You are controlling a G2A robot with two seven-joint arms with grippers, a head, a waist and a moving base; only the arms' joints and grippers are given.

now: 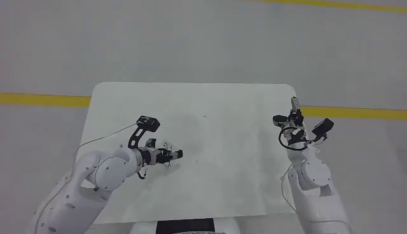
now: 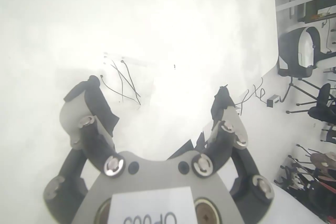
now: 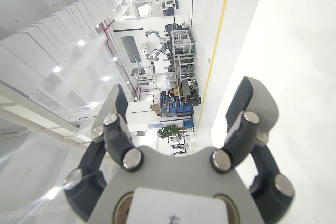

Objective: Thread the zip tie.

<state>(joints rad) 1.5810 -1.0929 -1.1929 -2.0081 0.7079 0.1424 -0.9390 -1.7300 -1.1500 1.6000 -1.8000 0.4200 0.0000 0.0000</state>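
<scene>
Several thin dark zip ties (image 2: 123, 79) lie loosely crossed on the white table (image 1: 222, 107). They rest just beyond one finger (image 2: 90, 96) of my left gripper (image 2: 157, 95). That gripper is open, low over the table's front left part (image 1: 173, 154), with nothing between its fingers. My right gripper (image 3: 181, 93) is open and empty. It is raised at the table's right edge (image 1: 287, 112) and points away from the table toward the room.
A small dark speck (image 1: 205, 114) marks the table's middle. The table's right edge (image 2: 274, 25) is near, with an office chair (image 2: 302, 51) and cables on the floor beyond it. A yellow floor line (image 1: 356, 112) runs past both sides of the table.
</scene>
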